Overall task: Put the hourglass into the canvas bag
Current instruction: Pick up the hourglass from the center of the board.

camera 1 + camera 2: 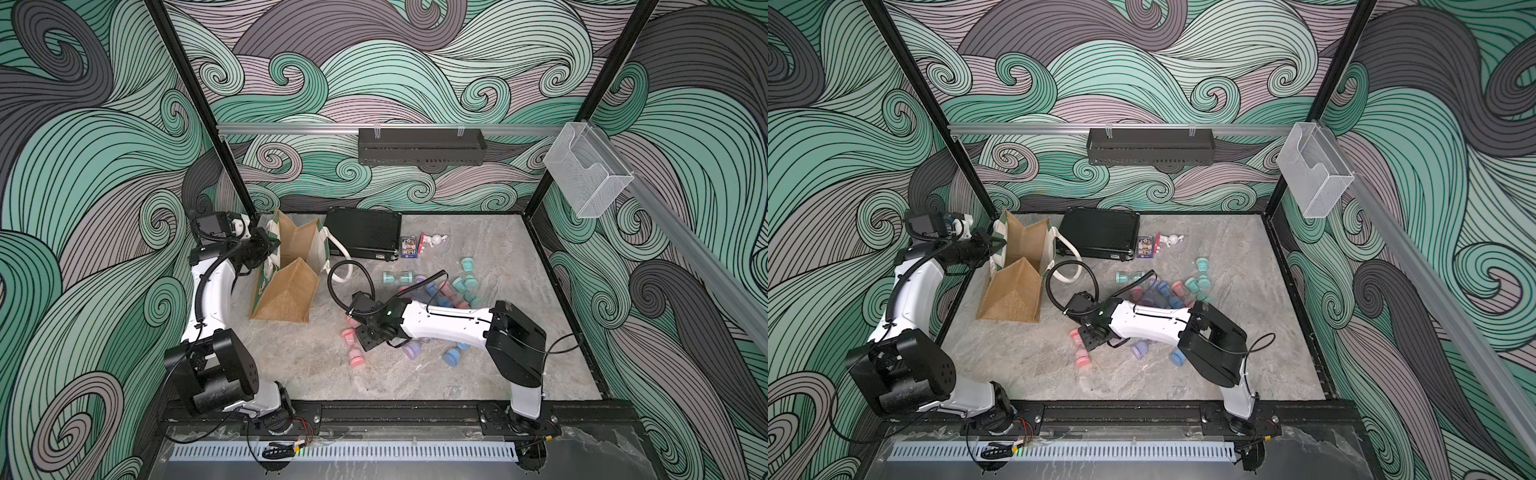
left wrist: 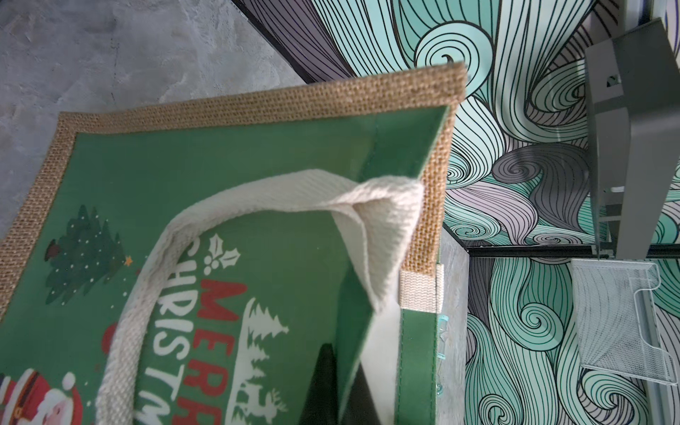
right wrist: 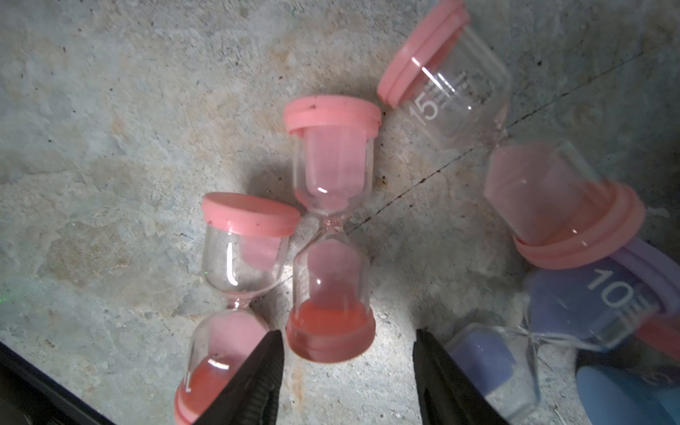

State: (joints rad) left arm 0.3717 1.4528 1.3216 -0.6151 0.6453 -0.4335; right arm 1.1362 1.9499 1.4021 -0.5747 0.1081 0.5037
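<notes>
Marbled tabletop (image 1: 332,374) below, we're picking: right gripper (image 3: 346,333) straddles a pink hourglass (image 3: 333,165), jaws apart (nothing held); next, close. Our left gripper (image 1: 274,242), shut, apparently pinches the canvas bag (image 1: 286,299).

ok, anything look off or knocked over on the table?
Hourglasses lie mostly tipped on their sides in a loose scatter, none visibly broken. The canvas bag stands skewed, mouth lopsided where the left hand appears to pinch its rim; one handle sticks out sideways above the table.

Hourglasses (image 1: 441,291) right of canvas bag (image 1: 286,295).
</notes>
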